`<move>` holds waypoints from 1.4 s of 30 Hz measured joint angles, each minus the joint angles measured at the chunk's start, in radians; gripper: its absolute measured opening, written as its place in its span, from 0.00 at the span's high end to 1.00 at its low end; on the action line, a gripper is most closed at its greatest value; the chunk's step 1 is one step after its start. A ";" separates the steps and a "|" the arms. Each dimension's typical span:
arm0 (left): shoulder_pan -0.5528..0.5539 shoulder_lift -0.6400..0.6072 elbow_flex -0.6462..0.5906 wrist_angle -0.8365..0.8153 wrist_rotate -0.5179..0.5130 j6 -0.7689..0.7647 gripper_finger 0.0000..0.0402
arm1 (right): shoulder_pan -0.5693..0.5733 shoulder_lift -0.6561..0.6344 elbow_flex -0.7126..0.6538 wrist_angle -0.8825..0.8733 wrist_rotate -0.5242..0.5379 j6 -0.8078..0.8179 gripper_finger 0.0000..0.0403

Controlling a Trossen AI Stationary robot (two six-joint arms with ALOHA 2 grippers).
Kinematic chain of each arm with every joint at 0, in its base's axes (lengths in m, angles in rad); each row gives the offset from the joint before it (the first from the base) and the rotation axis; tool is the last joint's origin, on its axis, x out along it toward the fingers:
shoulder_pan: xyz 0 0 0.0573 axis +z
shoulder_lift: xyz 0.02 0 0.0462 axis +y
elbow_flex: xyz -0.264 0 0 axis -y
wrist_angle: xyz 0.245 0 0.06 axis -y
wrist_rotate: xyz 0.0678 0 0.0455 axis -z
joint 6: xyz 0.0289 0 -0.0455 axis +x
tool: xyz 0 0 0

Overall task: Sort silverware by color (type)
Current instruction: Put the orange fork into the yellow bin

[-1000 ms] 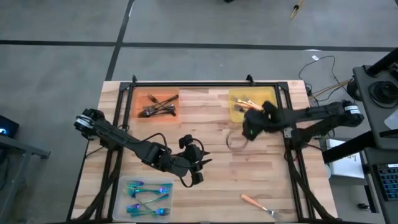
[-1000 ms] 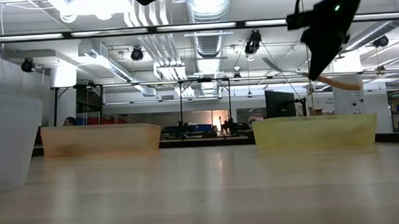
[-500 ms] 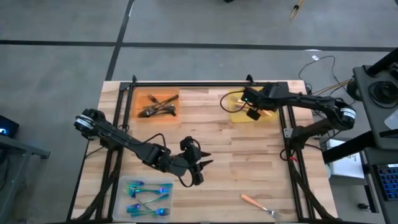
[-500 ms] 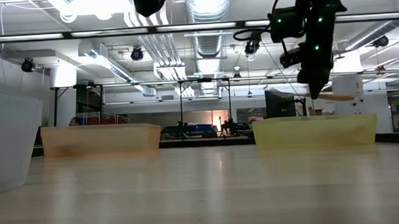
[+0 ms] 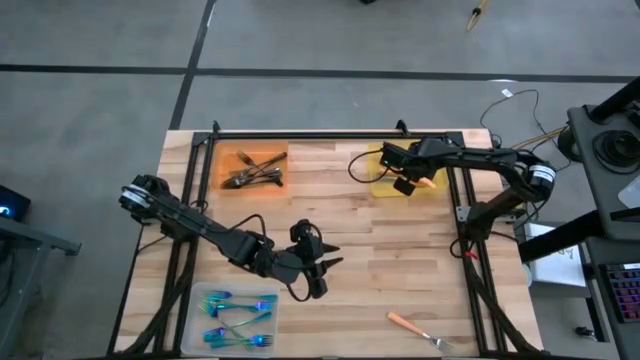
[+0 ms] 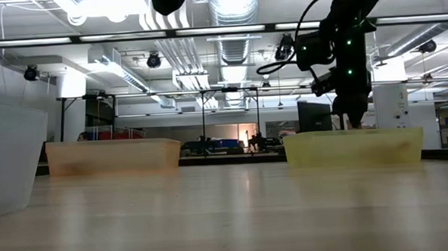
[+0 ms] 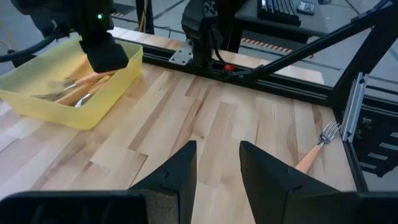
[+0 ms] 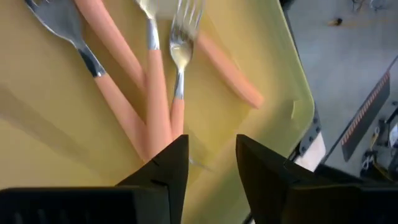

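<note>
The right gripper [image 5: 408, 181] hangs open and empty over the yellow tray [image 5: 385, 186], hiding part of the orange-handled forks [image 8: 149, 93] inside. The left gripper [image 5: 322, 268] waits open mid-table. 1 orange-handled fork [image 5: 415, 329] lies alone near the table's front edge.

Right pincer [image 5: 408, 180] spread, lowered; left pincer [image 5: 318, 268] spread, mid-table.

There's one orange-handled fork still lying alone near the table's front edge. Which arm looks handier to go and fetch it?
Probably the right: the stray fork lies on its side of the table. The left claw hangs open and empty at mid-table. The right claw is over the yellow tray at the far edge, open.
</note>
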 joint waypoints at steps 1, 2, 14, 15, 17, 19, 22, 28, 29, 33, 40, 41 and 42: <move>-0.001 0.000 0.000 -0.001 0.000 0.000 0.74 | 0.000 -0.002 0.004 -0.016 0.000 0.018 0.69; -0.002 0.000 0.000 -0.002 0.000 0.000 0.74 | 0.002 -0.005 0.011 -0.034 0.000 0.039 0.69; -0.003 0.000 0.000 -0.011 -0.002 0.024 0.74 | 0.308 -0.247 0.030 -0.001 -0.390 0.326 0.74; -0.001 0.000 0.000 -0.010 -0.002 0.029 0.74 | 0.356 -0.258 0.029 0.018 -0.389 0.359 0.75; -0.001 0.000 0.000 -0.008 -0.003 0.039 0.74 | 0.452 -0.267 0.029 0.038 -0.385 0.439 0.75; -0.001 0.000 0.000 -0.008 -0.002 0.047 0.74 | 0.550 -0.263 0.029 0.041 -0.385 0.531 0.74; -0.001 0.000 0.000 -0.008 -0.002 0.049 0.74 | 0.698 -0.231 0.029 0.043 -0.385 0.665 0.74; -0.003 0.000 0.000 -0.009 -0.001 0.049 0.74 | 0.955 -0.141 0.028 0.102 -0.395 0.915 0.73; -0.004 0.000 0.000 -0.009 -0.001 0.049 0.74 | 0.993 -0.126 0.028 0.124 -0.401 0.952 0.72; -0.011 0.000 0.000 -0.010 0.018 0.043 0.74 | 1.123 -0.067 0.028 0.238 -0.426 1.090 0.70; -0.035 0.000 0.000 -0.008 0.033 0.034 0.74 | 1.256 0.032 0.028 0.297 -0.444 1.289 0.70; -0.039 0.000 0.000 -0.008 0.033 0.026 0.74 | 1.268 0.048 0.028 0.316 -0.464 1.307 0.70; -0.044 0.000 0.000 -0.008 0.033 0.021 0.74 | 1.277 0.062 0.028 0.334 -0.486 1.320 0.70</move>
